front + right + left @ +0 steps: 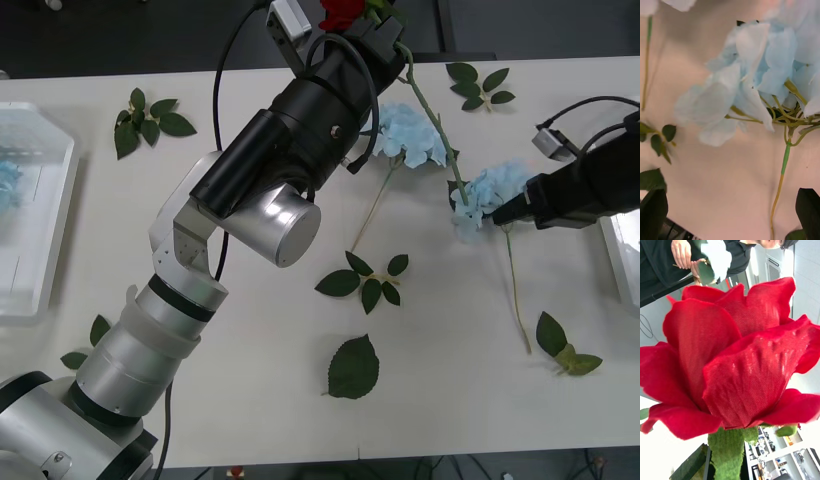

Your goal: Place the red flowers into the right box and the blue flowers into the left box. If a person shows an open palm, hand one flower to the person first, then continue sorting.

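My left gripper (365,38) is raised over the table's far edge, shut on the stem of a red flower (342,12) just under its bloom. The rose (733,360) stands close before the left wrist camera, and its long stem (432,115) hangs down to the right. Two blue flowers lie on the table, one mid-table (410,135) and one further right (490,190). My right gripper (503,212) is at the right one, open, with its dark fingertips (653,210) apart over the bloom (752,75) and stem (785,159). The left box (40,290) holds a blue bloom (8,185). The right box (622,255) shows at the right edge.
Loose green leaf sprigs lie scattered at the back left (150,118), back right (480,85), centre (365,278), front (353,368) and front right (565,345). In the left wrist view a person's hands (683,255) hold something green and white beyond the rose.
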Tool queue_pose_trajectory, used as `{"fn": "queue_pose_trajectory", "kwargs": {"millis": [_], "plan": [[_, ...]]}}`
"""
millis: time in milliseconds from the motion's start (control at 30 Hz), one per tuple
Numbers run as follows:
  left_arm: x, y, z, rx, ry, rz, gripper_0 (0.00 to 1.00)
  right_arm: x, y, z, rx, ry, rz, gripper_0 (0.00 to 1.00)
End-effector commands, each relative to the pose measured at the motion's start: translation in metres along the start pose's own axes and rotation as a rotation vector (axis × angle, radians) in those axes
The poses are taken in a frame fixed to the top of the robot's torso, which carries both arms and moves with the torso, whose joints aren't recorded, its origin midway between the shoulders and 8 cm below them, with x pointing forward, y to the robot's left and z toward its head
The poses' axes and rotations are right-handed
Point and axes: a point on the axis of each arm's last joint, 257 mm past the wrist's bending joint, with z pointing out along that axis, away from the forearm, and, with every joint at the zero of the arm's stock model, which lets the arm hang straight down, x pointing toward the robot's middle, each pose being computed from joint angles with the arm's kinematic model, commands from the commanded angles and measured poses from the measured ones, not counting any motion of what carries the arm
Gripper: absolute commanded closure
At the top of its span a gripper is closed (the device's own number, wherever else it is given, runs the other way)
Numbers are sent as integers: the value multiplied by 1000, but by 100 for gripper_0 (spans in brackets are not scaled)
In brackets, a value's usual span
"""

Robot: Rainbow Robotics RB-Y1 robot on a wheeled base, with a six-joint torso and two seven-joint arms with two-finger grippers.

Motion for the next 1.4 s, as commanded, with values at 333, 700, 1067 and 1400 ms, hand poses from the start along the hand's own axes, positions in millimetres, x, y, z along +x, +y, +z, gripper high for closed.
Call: {"fn": "queue_pose_trajectory", "kwargs": {"millis": [333, 700, 1067, 1400], "plan": [[-12, -17, 0, 35, -42, -6, 100, -37, 78, -97, -235, -19, -152, 1], [-12, -17, 0, 35, -42, -6, 100, -33, 142, -86, -403, 23, -225, 1], [-12, -17, 0, 35, -42, -6, 100, -12, 192, -60, -510, 102, -315, 1], [-12, -17, 0, 35, -42, -6, 100, -23, 222, -30, -543, 63, -322, 83]]}}
